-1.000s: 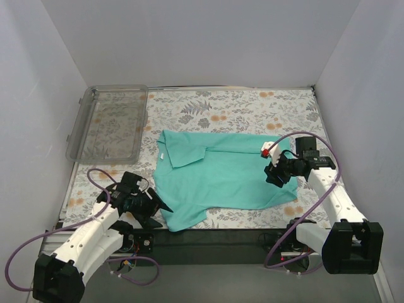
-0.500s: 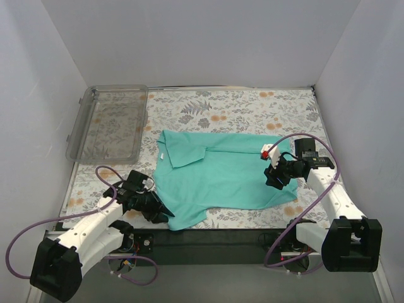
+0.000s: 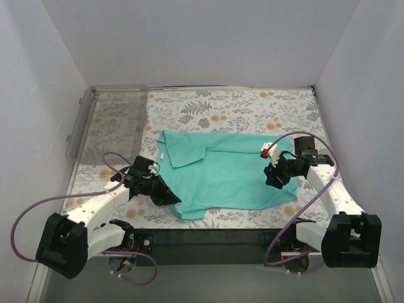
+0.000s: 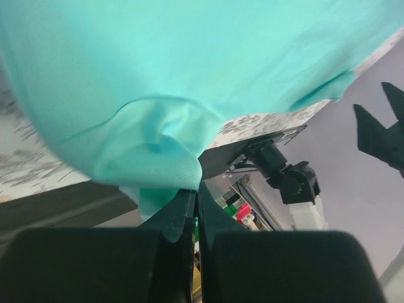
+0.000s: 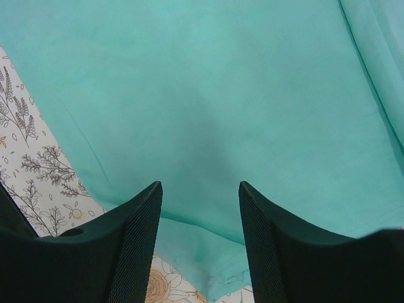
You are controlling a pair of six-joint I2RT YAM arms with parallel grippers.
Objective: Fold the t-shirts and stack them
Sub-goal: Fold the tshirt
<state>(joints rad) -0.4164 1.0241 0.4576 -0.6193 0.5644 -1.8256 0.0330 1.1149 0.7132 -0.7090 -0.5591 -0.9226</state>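
Note:
A teal-green t-shirt (image 3: 227,173) lies spread on the floral table, its top left part folded over. My left gripper (image 3: 169,199) is shut on the shirt's near-left corner and holds it a little above the table. In the left wrist view the fabric (image 4: 189,63) bunches right at the closed fingertips of the left gripper (image 4: 196,187). My right gripper (image 3: 273,180) hovers open over the shirt's right side. In the right wrist view the right gripper (image 5: 199,187) has its fingers apart above the flat cloth (image 5: 221,95), near the shirt's edge, with nothing between them.
A clear plastic bin (image 3: 107,123) stands at the back left. The floral table cover (image 3: 252,107) shows behind the shirt. White walls close in the left, right and back. The dark front edge of the table (image 3: 214,235) runs just below the shirt.
My left gripper has shut on the shirt's near-left corner and moved right and away from me, drawing that corner inward. The right arm has barely shifted.

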